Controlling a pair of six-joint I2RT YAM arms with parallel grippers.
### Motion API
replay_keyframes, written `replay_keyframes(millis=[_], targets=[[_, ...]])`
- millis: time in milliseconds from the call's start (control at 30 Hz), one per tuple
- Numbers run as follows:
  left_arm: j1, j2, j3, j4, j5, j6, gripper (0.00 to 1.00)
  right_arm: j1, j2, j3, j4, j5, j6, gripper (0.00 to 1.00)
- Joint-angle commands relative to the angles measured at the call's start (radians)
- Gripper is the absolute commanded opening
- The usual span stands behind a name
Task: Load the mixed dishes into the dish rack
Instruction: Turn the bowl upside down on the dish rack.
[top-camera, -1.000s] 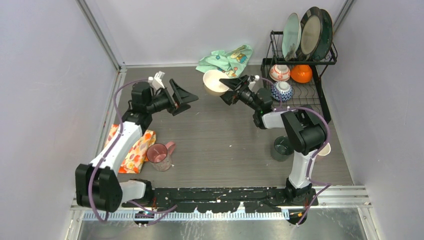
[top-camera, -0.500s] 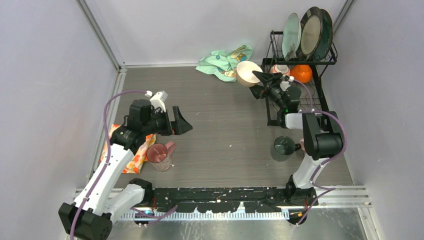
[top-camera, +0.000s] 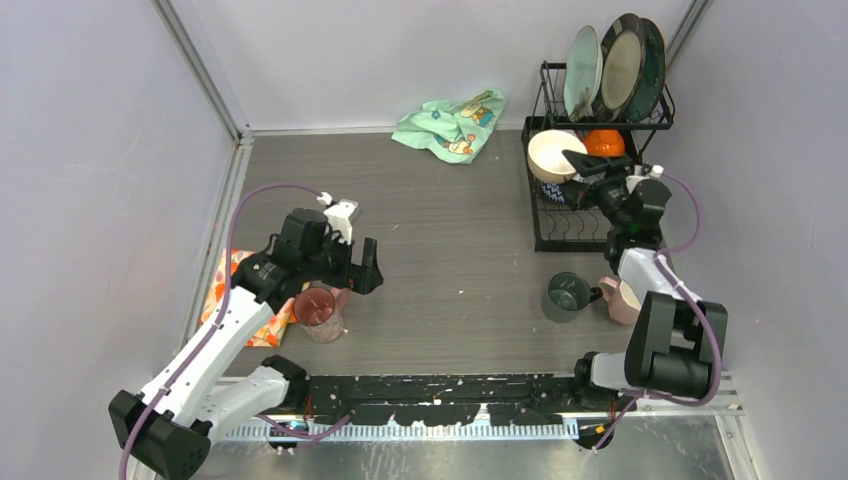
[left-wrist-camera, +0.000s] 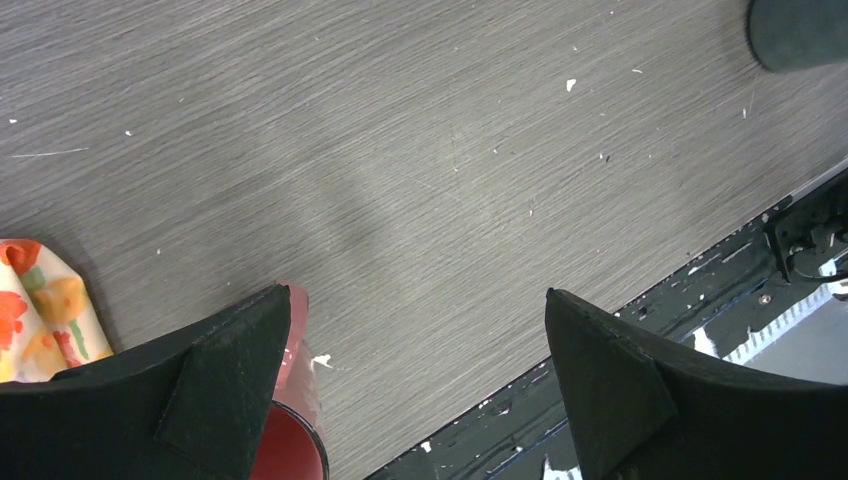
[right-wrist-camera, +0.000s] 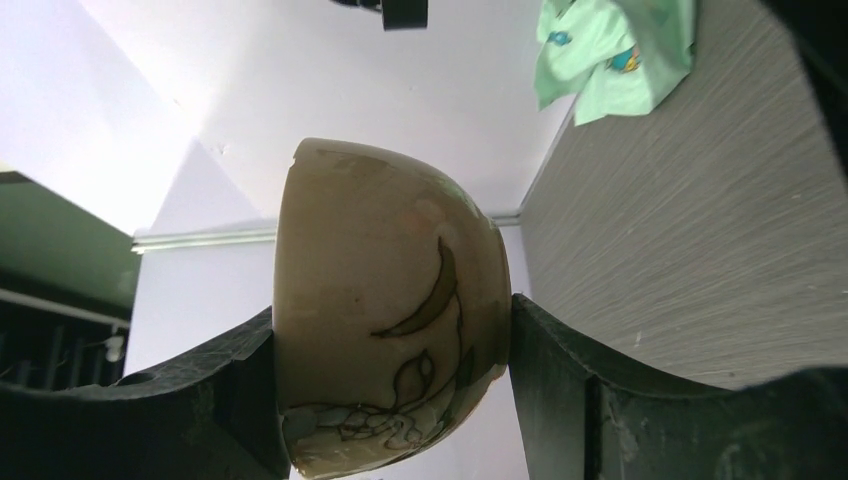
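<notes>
**A:** What sits closest to the arm bases?

**B:** The pink cup (top-camera: 318, 307), upright on the table (top-camera: 450, 260), just beside the orange cloth (top-camera: 240, 300). The left gripper (top-camera: 352, 275) hangs over it with its jaws spread as wide as they go and nothing between them. In its wrist view the cup's rim peeps out from under one finger (left-wrist-camera: 230, 370).

**A:** And on the right side?

**B:** The green cup (top-camera: 566, 293) stands on the table near the rack's front edge, apart from both grippers.

**A:** What about the right gripper (top-camera: 580, 163)?

**B:** It is partly open and clamped on the cream bowl (top-camera: 549, 155), one finger on each side of the wall. The bowl is held roughly upright over the far left part of the rack's (top-camera: 590, 225) lower basket. I cannot tell whether it touches the wires.

**A:** Anything else in there?

**B:** The orange bowl (top-camera: 603, 143) lies in the basket just right of the cream one. Above, three plates stand on edge in the upper shelf: green plate (top-camera: 582, 70), beige plate (top-camera: 620, 65), dark plate (top-camera: 655, 70).

**A:** And farthest back?

**B:** The mint cloth (top-camera: 450, 122), crumpled on the table left of the rack.
</notes>
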Motion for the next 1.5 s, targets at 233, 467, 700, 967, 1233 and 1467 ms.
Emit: replay_keyframes(millis=[233, 467, 700, 967, 1233, 1467], targets=[[-0.046, -0.039, 0.009, -0.006, -0.049, 0.066, 1.00, -0.131, -0.127, 0.010, -0.281, 0.008, -0.203, 0.42], [-0.067, -0.089, -0.002, -0.017, -0.108, 0.070, 1.00, -0.195, -0.117, 0.030, -0.389, 0.049, -0.325, 0.42], [-0.083, -0.106, -0.004, -0.018, -0.130, 0.072, 1.00, -0.220, -0.135, 0.090, -0.570, 0.199, -0.488, 0.40], [-0.095, -0.121, -0.007, -0.022, -0.153, 0.073, 1.00, -0.259, -0.087, 0.155, -0.626, 0.290, -0.533, 0.40], [-0.103, -0.141, -0.009, -0.018, -0.155, 0.075, 1.00, -0.266, -0.055, 0.215, -0.740, 0.441, -0.667, 0.40], [-0.105, -0.152, -0.008, -0.016, -0.160, 0.078, 1.00, -0.266, -0.025, 0.298, -0.835, 0.600, -0.834, 0.39]])
